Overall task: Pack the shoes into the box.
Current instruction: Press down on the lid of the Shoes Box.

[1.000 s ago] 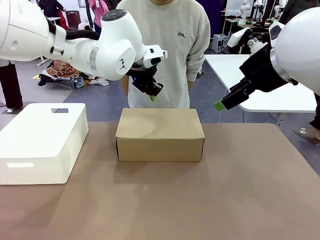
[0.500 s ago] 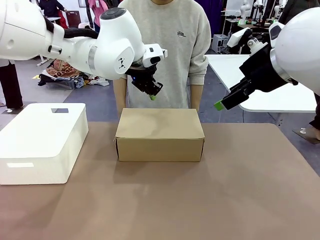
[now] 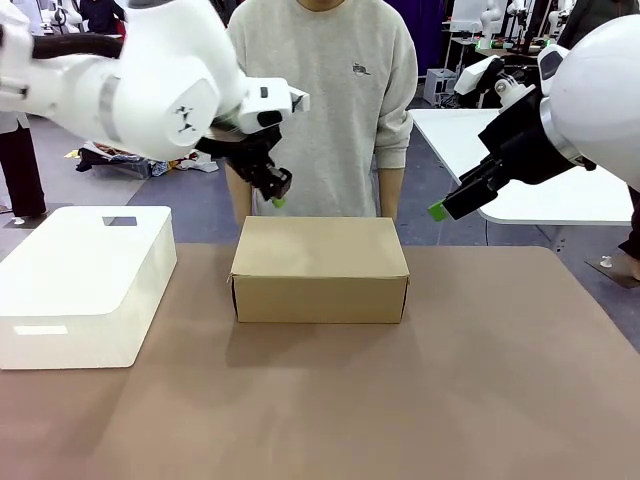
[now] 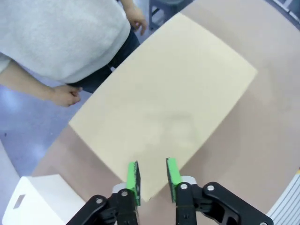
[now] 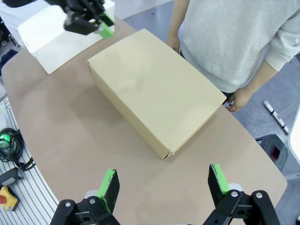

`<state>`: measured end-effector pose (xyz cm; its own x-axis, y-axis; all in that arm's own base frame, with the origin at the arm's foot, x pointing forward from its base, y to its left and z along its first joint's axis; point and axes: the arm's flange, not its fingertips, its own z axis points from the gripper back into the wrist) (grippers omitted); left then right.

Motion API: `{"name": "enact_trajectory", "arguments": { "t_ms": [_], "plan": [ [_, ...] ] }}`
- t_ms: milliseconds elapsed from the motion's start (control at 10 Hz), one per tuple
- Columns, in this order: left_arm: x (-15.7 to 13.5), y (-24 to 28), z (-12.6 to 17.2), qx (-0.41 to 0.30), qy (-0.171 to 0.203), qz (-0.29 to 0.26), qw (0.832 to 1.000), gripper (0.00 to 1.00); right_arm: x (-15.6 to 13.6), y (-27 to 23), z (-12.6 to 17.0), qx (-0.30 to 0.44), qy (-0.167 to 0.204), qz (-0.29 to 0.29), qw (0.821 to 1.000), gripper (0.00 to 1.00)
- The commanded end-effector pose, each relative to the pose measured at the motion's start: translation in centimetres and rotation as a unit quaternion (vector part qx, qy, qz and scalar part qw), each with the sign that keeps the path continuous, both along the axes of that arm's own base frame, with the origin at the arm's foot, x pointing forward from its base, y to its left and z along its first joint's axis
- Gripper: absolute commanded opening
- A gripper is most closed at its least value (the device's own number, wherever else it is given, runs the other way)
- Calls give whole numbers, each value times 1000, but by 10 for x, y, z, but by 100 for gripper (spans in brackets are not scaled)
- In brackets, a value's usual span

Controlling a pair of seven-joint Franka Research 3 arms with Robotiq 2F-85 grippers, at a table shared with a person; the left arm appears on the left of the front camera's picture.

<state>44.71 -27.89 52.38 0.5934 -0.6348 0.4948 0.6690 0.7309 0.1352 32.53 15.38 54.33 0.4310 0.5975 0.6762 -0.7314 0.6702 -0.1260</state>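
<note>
Brown cardboard shoebox (image 3: 319, 268), lid shut, sat mid brown tabletop (image 3: 400, 400); white plastic box (image 3: 80, 285) at left. Left gripper (image 4: 151, 176) hovered w/ fingers slightly apart, empty; right gripper (image 5: 163, 185) spread wide. Grey floor, white tables behind.

You see the left arm (image 3: 150, 85) pull back toward its own side: its gripper (image 3: 277, 193), above the box's (image 3: 318, 268) far edge near the middle a second ago, now hangs over the far left corner. Its jaws, pressed together before, now stand slightly parted, a narrow gap between the green pads (image 4: 133, 177). The person's forearms, tucked mostly out of sight earlier, now hang behind the box
</note>
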Motion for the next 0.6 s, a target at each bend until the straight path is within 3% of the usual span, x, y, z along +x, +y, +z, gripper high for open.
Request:
{"name": "enact_trajectory", "arguments": {
  "t_ms": [0, 500],
  "plan": [
    [-14, 37, 2, 6, 0, -34, 999, 96, 0, 0, 0, -1, -1, 3, 1000, 100],
    [-65, 69, 12, 1, -21, -65, 998, 100, 0, 0, 0, -1, -1, 3, 1000, 100]
  ]
}}
